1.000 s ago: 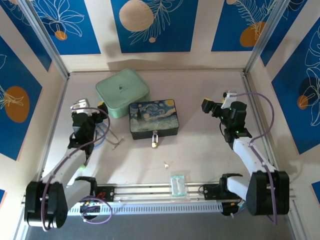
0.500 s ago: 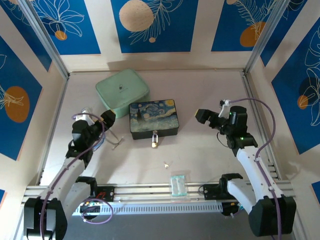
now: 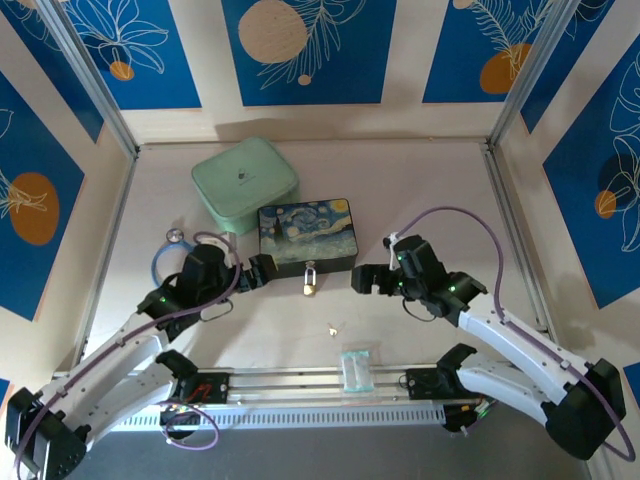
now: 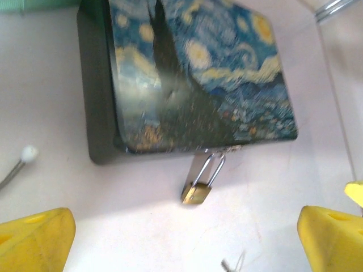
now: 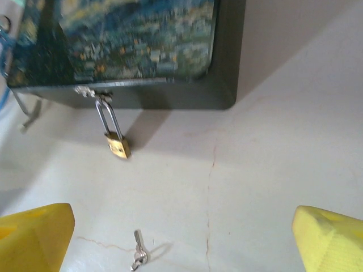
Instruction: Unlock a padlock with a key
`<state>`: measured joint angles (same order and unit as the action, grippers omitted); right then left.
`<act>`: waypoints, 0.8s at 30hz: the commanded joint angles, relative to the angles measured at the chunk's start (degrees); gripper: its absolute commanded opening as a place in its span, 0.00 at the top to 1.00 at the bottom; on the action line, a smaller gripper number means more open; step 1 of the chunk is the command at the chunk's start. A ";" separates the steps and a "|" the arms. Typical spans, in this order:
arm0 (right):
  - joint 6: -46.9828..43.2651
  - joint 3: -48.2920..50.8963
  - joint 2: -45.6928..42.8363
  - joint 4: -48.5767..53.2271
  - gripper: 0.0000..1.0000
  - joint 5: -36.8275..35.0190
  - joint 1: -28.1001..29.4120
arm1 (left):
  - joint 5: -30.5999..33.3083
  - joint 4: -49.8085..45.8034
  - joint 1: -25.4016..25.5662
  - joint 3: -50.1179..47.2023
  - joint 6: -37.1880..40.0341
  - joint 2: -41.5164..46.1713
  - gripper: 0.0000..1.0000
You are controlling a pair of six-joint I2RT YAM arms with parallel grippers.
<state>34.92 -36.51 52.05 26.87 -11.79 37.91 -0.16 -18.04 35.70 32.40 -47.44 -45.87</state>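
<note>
We find the padlock [image 3: 311,281] hooked through the clasp [image 5: 85,90] on the front edge of the painted box [image 3: 305,232], its brass body resting on the table [image 3: 420,200]. It lies between the left gripper [image 3: 258,272] and the right gripper [image 3: 366,280] and touches neither. Both sets of jaws stand spread wide and hold nothing. The key [image 3: 332,327] lies loose on the table, apart from the padlock and nearer the arm bases. The right wrist view shows the key whole. The left wrist view cuts it off at the bottom edge. From overhead it is a pale speck and its teeth are illegible.
</note>
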 commanded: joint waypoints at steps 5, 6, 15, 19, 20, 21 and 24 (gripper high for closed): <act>10.33 2.04 5.10 1.78 0.06 -5.55 10.94 | 4.27 -3.50 7.53 0.11 -6.62 -1.69 0.00; 12.17 2.02 6.18 1.70 0.07 -6.33 12.51 | 5.63 -3.80 9.15 -0.05 -6.69 -2.06 0.00; 19.33 -2.72 19.48 0.74 0.33 -6.65 22.02 | 8.55 -1.54 15.32 -0.24 -9.84 -5.34 0.00; 22.44 -6.32 24.37 4.04 0.34 -8.99 25.57 | 8.72 2.76 16.12 -3.31 -12.31 -2.92 0.00; 22.76 -7.08 25.54 4.31 0.34 -9.58 26.62 | 8.61 3.78 16.06 -4.27 -12.71 -2.41 0.00; 22.98 -7.76 26.81 4.21 0.34 -9.94 27.54 | 8.82 3.86 16.06 -4.62 -12.94 -2.21 0.00; 23.65 -8.85 29.71 3.46 0.35 -9.09 28.62 | 9.46 1.61 16.24 -3.84 -12.23 -2.52 0.00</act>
<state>55.86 -43.86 79.50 29.10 -19.59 65.49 7.68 -16.80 51.31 28.56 -58.67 -48.82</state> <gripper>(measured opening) 0.656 0.999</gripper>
